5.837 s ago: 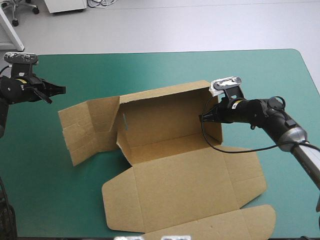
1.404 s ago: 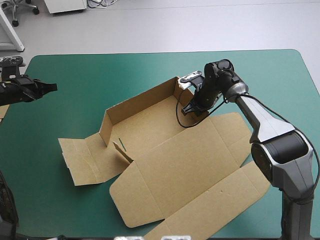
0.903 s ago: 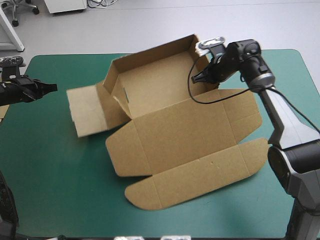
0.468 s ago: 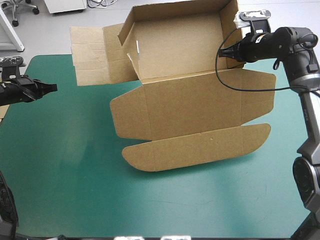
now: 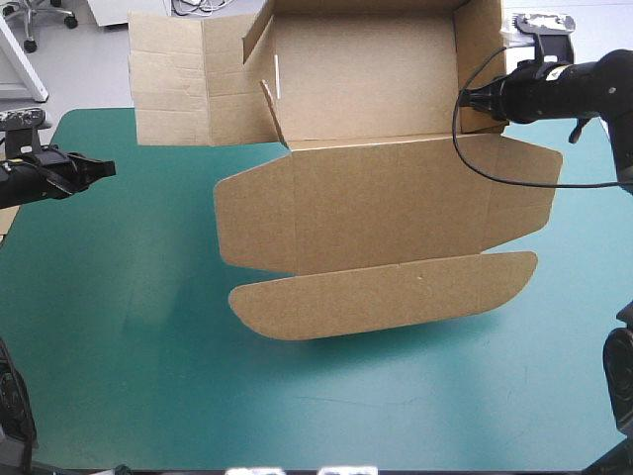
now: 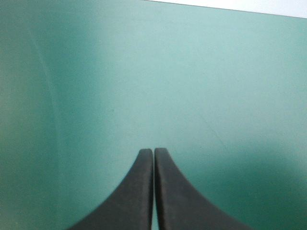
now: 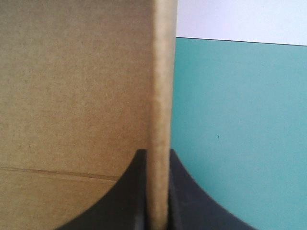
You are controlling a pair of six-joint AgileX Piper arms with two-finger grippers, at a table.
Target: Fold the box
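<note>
The right tool (image 5: 473, 100) is all but closed, pinching the edge of the box (image 5: 376, 188) at its right-hand wall (image 5: 477, 49). In its wrist view the board's edge runs straight up between the two black fingers (image 7: 120, 201) of the right tool (image 7: 158, 160), with the brown inner face of the box (image 7: 72, 96) to one side and the teal-green desk (image 7: 240, 120) to the other. The left tool (image 5: 99, 170) is fully closed on nothing. It hangs over the desk's left edge, well apart from the box, and its wrist view shows the fingertips of the left tool (image 6: 153, 151) meeting in one point above bare desk (image 6: 144, 72).

The box is held up over the far half of the desk (image 5: 148, 376). Its tray part, with walls raised, faces the camera and the lid hangs below it, ending in a long rounded flap (image 5: 386, 297). A creased side panel (image 5: 188, 84) spreads out flat toward the left.

The tray's top edge is cut off by the frame in the high view. Whether the rounded flap's lower edge touches the desk cannot be made out (a shadow lies just beneath it). The right arm's elbow runs out of frame.

Count: one box, two tools, one of them gripping.
</note>
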